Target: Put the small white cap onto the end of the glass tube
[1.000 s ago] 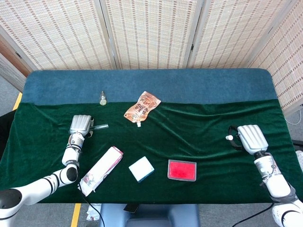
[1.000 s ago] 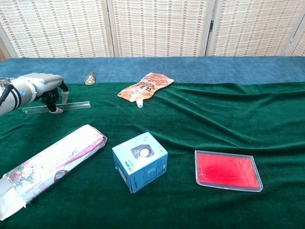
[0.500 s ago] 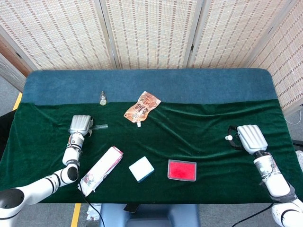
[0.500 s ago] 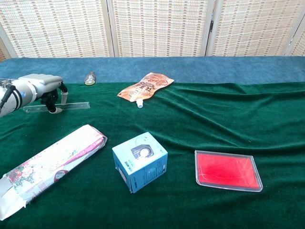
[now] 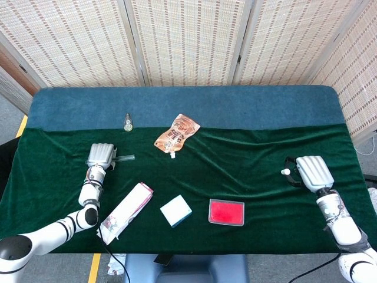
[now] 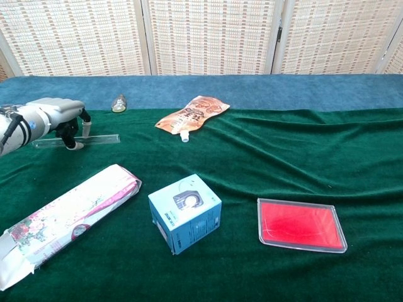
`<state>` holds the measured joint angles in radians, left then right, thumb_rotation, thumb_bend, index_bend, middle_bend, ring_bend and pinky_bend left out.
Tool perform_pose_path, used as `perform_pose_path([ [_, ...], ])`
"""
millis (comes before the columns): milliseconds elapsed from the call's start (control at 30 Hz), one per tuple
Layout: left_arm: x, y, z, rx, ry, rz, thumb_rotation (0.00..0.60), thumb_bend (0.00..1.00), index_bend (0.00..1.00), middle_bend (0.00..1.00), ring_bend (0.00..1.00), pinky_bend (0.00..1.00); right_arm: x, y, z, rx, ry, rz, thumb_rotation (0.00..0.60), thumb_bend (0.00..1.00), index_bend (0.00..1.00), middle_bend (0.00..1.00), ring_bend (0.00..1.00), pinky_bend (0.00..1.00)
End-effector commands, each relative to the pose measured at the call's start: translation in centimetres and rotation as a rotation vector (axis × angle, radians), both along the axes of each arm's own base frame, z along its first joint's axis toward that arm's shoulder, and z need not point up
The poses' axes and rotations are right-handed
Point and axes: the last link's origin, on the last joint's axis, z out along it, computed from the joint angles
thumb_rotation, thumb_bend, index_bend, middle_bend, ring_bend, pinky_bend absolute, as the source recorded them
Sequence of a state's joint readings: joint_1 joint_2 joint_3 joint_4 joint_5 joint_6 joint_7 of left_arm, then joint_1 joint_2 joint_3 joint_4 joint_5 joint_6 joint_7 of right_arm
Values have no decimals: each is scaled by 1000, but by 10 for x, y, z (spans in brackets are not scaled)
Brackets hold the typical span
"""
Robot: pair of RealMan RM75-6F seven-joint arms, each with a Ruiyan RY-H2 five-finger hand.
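Note:
The clear glass tube (image 6: 97, 138) lies nearly level just above the green cloth at the far left, and its end sticks out to the right of my left hand (image 6: 51, 115). That hand grips the tube with fingers curled around it; in the head view the tube (image 5: 125, 158) pokes out beside the hand (image 5: 100, 155). At the right side of the table my right hand (image 5: 312, 171) pinches the small white cap (image 5: 285, 172) at its fingertips. The chest view does not show the right hand or the cap.
Between the hands lie a long floral carton (image 5: 125, 212), a small blue-and-white box (image 5: 176, 210) and a flat red case (image 5: 227, 212). An orange spouted pouch (image 5: 177, 134) and a small vial (image 5: 128, 122) sit near the blue strip (image 5: 235, 106) at the back.
My left hand has stayed in place with the tube. The right hand and cap have barely moved.

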<state>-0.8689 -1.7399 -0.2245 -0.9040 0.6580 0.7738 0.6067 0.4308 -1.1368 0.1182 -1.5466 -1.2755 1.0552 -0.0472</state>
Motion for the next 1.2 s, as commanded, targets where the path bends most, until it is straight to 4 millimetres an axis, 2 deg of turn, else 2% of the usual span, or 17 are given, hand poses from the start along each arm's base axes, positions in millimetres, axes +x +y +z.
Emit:
perform_pose_path([
  [33,2,-1,3,10,-20,-24,600,547,633,855,775,819,0,0,2,-9,-4,1,600,531,693,984,1000,1000],
  [167,6,-4,10,15,-63,-58,600,561,642,856,776,820,2,-1,7,-31,-22,7,600,533,693,984,1000,1000],
  [400,19,-17,23,15,-192,-111,600,564,645,856,776,820,18,-3,11,-36,-110,51,600,533,695,984,1000,1000],
  [567,39,-30,29,-15,-337,-131,600,576,657,868,787,830,47,-9,7,-6,-186,134,600,543,696,984,1000,1000],
  [833,81,-51,36,-90,-539,-179,600,592,667,875,795,833,101,-18,0,53,-282,280,600,550,701,984,1000,1000],
  [1200,131,-72,19,-200,-715,-215,600,611,671,876,796,836,160,-24,-20,152,-345,394,600,550,705,985,1000,1000],
])
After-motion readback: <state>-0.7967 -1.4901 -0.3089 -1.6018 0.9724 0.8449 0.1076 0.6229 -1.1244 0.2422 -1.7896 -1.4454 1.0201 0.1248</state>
